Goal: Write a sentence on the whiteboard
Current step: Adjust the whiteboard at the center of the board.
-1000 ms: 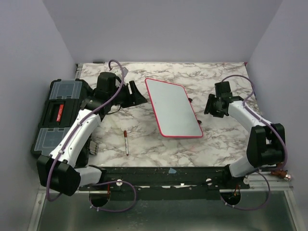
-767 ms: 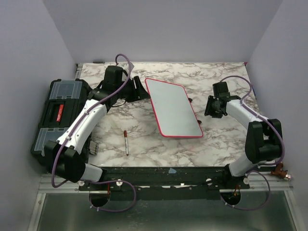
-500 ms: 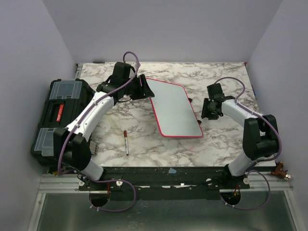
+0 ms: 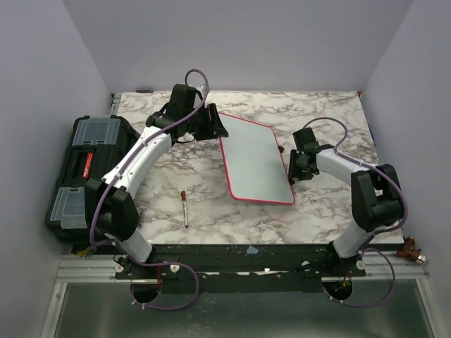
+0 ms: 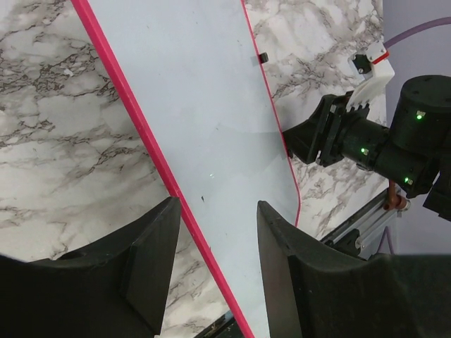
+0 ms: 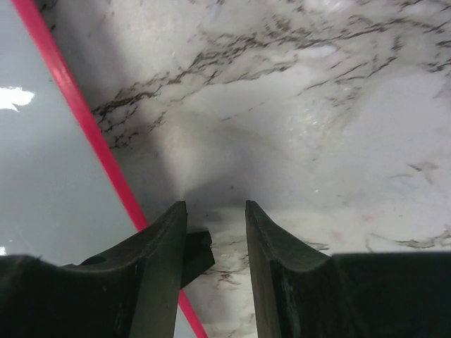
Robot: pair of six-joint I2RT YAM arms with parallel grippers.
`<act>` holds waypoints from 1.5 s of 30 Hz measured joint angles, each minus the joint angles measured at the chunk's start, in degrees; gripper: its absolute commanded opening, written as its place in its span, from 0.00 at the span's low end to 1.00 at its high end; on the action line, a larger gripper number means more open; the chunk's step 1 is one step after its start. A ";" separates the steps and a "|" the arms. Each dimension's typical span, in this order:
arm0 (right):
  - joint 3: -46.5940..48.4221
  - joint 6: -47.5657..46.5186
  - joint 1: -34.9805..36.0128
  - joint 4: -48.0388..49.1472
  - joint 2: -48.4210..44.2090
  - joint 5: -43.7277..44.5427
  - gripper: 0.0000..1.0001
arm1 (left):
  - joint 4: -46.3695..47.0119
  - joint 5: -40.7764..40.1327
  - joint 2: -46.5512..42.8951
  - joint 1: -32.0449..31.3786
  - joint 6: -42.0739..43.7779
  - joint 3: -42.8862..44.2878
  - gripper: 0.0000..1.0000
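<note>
The whiteboard, glossy grey-white with a thin red frame, stands tilted on the marble table, its surface blank. My left gripper is partly closed at the board's far left corner. In the left wrist view its fingers straddle the red left edge of the board. My right gripper is open and empty beside the board's right edge. In the right wrist view it is over bare marble, with the board to the left. A red-capped marker lies on the table left of the board.
A black toolbox with clear lid compartments stands at the left table edge. A small black tab sticks out from the board's right frame by my right finger. Purple walls enclose the table on three sides.
My left arm has swung right and farther out, from near the toolbox to the board's far left corner. My right gripper has moved left up to the board's right edge.
</note>
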 measured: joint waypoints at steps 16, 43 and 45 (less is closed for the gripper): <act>-2.27 1.68 7.58 -0.11 -1.03 -1.01 0.40 | -6.51 -0.11 9.77 -0.13 5.07 13.46 0.48; 6.73 11.91 25.05 3.15 7.48 -10.45 0.40 | -20.74 -4.68 13.55 -0.07 13.03 31.04 0.79; 7.82 12.46 25.97 3.52 8.52 -10.84 0.40 | -21.79 -5.79 11.76 0.07 13.55 31.02 0.80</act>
